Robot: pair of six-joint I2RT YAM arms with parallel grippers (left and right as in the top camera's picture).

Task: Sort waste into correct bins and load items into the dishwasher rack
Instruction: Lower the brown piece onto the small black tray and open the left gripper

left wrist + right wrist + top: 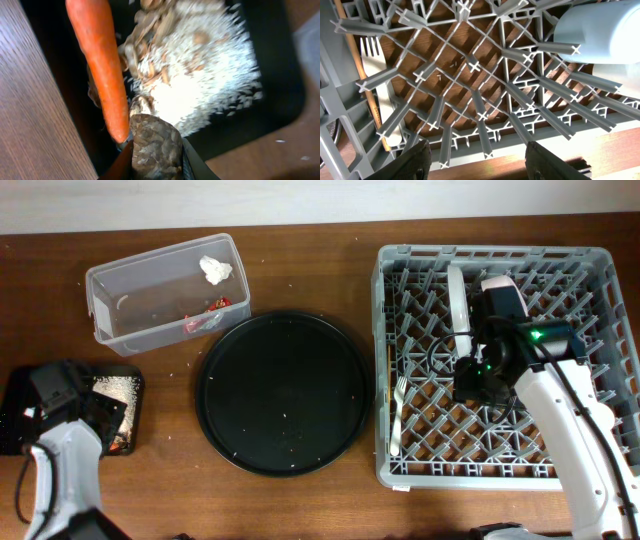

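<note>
Camera overhead is giving you the black tray (pixel 12 385) at lower left, half hidden. Left wrist is showing your left gripper (pixel 156 162) clamping the mottled small brown lump (pixel 155 145) beside the carrot (pixel 100 65); right wrist, your right gripper (pixel 476 157) gaping over the dishwasher rack (pixel 472 66).

The support surface is a dark brown wooden table (pixel 300 505). A large round black tray (pixel 283 350) rests at its centre. A clear plastic tub (pixel 160 252) stands just beyond the round tray's far-left edge. A shallow black rectangular tray (pixel 12 410) lies well apart to its left. A grey dishwasher rack (pixel 490 252) sits just beside its right edge. Pale crumbs (pixel 170 366) dot the wood between tub and round tray.
</note>
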